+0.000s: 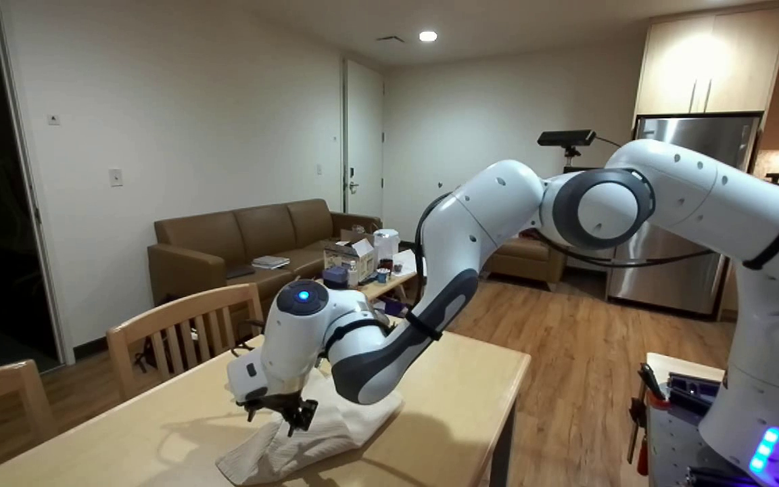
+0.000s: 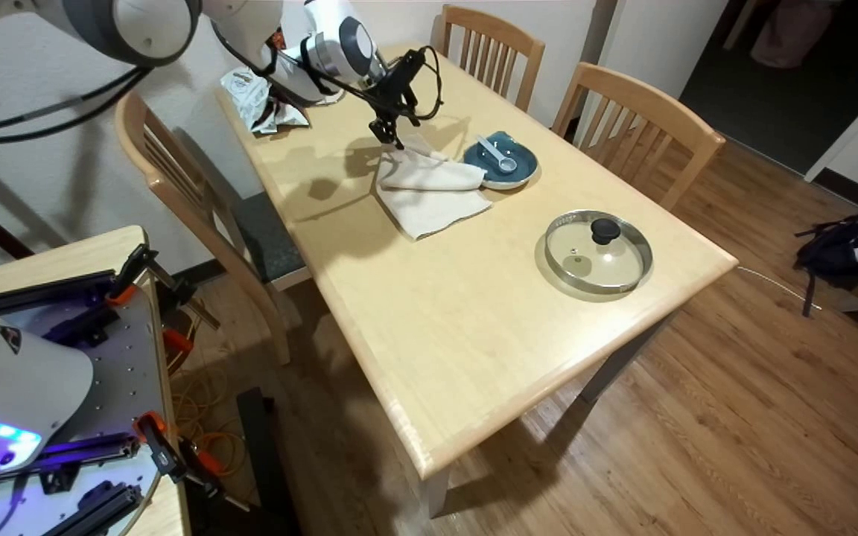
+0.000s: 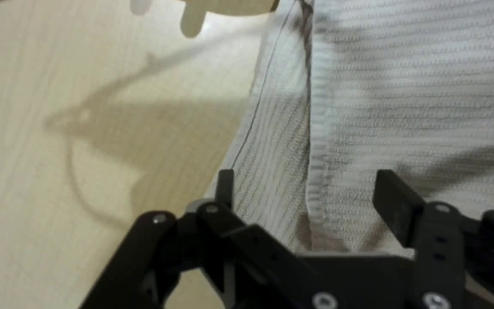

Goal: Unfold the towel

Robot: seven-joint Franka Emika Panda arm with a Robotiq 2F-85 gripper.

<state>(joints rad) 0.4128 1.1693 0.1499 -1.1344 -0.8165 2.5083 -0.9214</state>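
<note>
The off-white towel (image 2: 436,197) lies on the table, partly folded, with layers over each other; it also shows in an exterior view (image 1: 339,433). In the wrist view the ribbed towel (image 3: 410,86) has a hemmed upper edge lying over a lower layer that sticks out to the left. My gripper (image 3: 305,184) is open with nothing between its fingers, and the hem runs between them. In both exterior views the gripper (image 1: 273,418) (image 2: 392,140) points down over one end of the towel. Whether the fingertips touch the cloth I cannot tell.
A blue dish (image 2: 520,173) with a light spoon (image 2: 500,156) stands right beside the towel. A glass lid (image 2: 585,260) with a black knob lies nearer one table end. Snack bags (image 2: 250,97) lie at the table's far edge. Wooden chairs (image 2: 637,112) stand around the table.
</note>
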